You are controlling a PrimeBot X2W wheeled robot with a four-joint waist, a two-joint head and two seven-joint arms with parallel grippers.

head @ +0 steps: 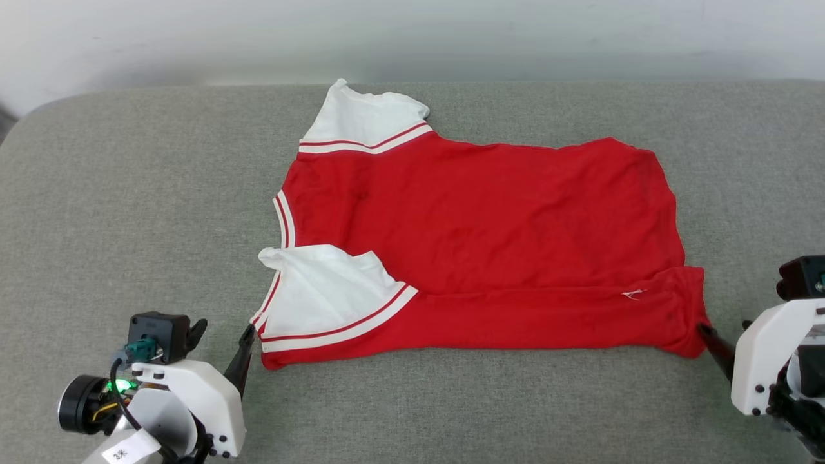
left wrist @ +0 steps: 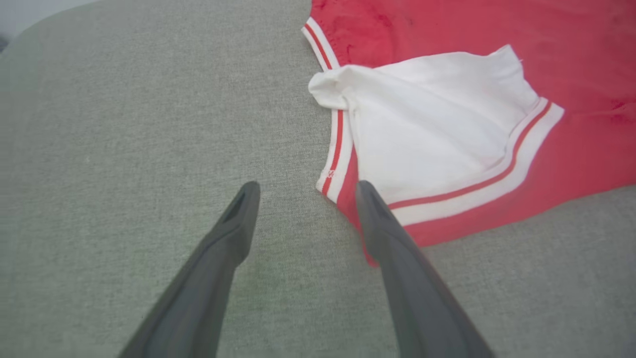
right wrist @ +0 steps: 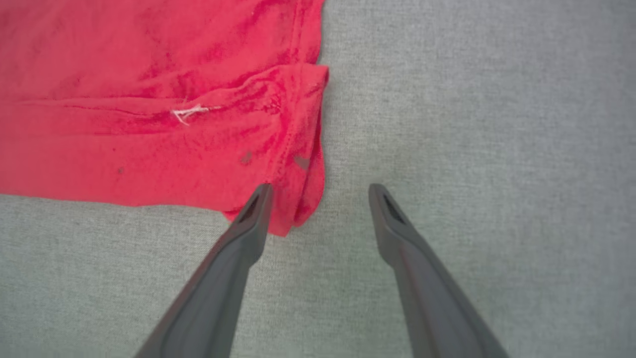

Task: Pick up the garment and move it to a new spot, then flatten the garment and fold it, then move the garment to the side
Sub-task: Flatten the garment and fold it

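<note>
The garment (head: 490,219) lies spread on the grey cushioned surface (head: 129,212), neck to the left and hem to the right. Its plain red side faces up, and its near long edge is folded over onto the body. One white sleeve (left wrist: 447,124) rests on the fold. My left gripper (left wrist: 308,189) stands open at the near-left corner (head: 222,341), one fingertip over the red edge. My right gripper (right wrist: 322,191) is open at the near-right hem corner (right wrist: 293,214), one finger (head: 715,345) above the cloth. Neither grips anything.
A pale wall (head: 412,32) runs behind the surface's back edge. The surface rounds off at its far-left corner (head: 38,113). Grey cushion stretches left and right of the garment and along the near edge.
</note>
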